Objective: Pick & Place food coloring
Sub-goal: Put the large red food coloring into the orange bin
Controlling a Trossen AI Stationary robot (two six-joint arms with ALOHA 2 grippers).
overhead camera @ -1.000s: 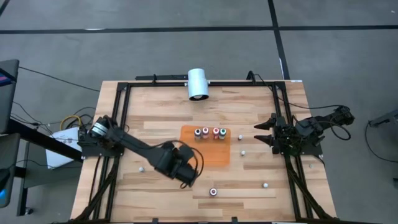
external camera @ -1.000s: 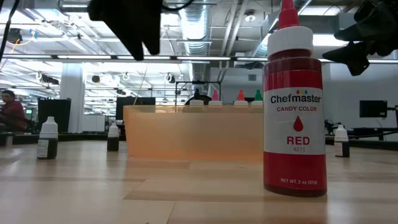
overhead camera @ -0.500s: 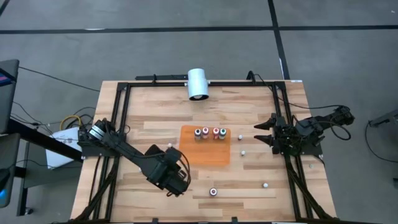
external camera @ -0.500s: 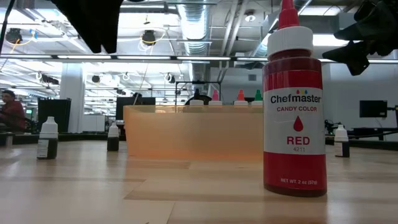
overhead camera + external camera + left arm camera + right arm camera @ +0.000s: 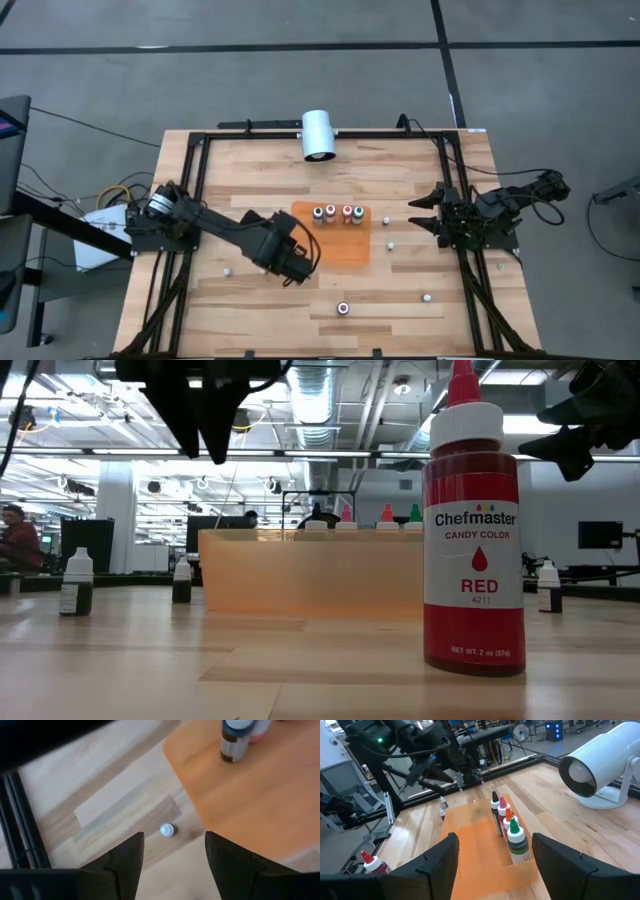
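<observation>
The worktop (image 5: 420, 165) carries an orange mat (image 5: 340, 250) with four food coloring bottles (image 5: 337, 214) standing in a row at its far edge. The left tool (image 5: 297, 266) hangs wide and empty over the mat's near-left corner. The right tool (image 5: 425, 212) waits wide at the right side. A red bottle (image 5: 343, 308) and several small ones are still off the mat, so I judge much is left.

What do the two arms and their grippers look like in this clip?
Both arms are black, jointed links. The left arm has a silver ring at its base and a looping black cable near its left gripper, whose fingers are dark and wedge-shaped. The right gripper looks the same.
</observation>
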